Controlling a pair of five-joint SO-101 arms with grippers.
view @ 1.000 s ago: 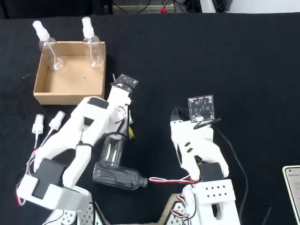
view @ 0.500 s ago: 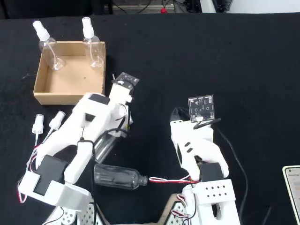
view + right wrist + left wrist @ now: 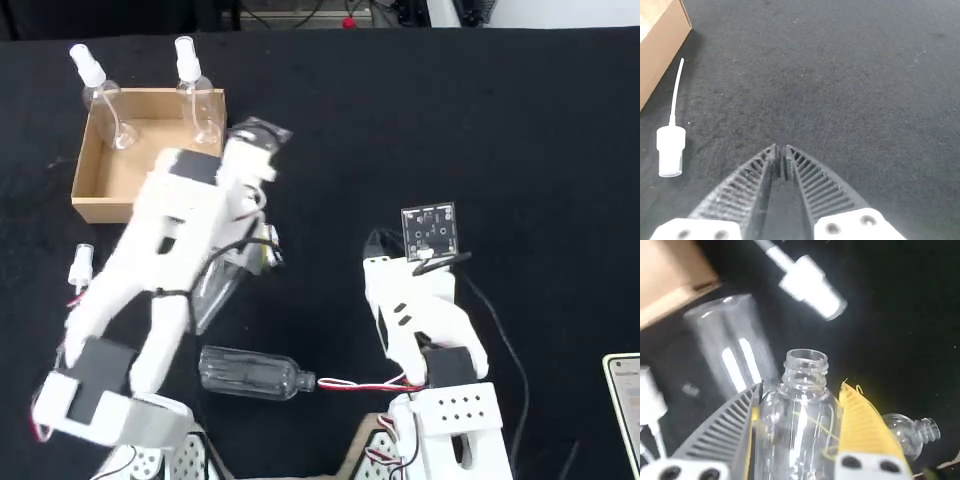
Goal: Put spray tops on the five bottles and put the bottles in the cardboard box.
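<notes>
- At the left edge of the worktop: loose spray top, lying flat and unfitted. Judged to be stock waiting for the open bottles.
- Cardboard box: open side up. Two capped bottles stand against its far wall, so the near floor is bare, presumably kept for the three to come.
- Left hand: grey and yellow fingers pinch the held bottle at the shoulder. The neck is open and clear of the fingers, likely so a top can be seated. The left arm stands just beside the box's right wall.
- Lying bottle: uncapped, on its side near the arm bases, touched by neither hand. It probably needs righting before capping.
- Right hand: fingers pressed together, holding nothing, low over bare worktop. A spray top lies between it and the box corner, the likeliest next pick.
</notes>
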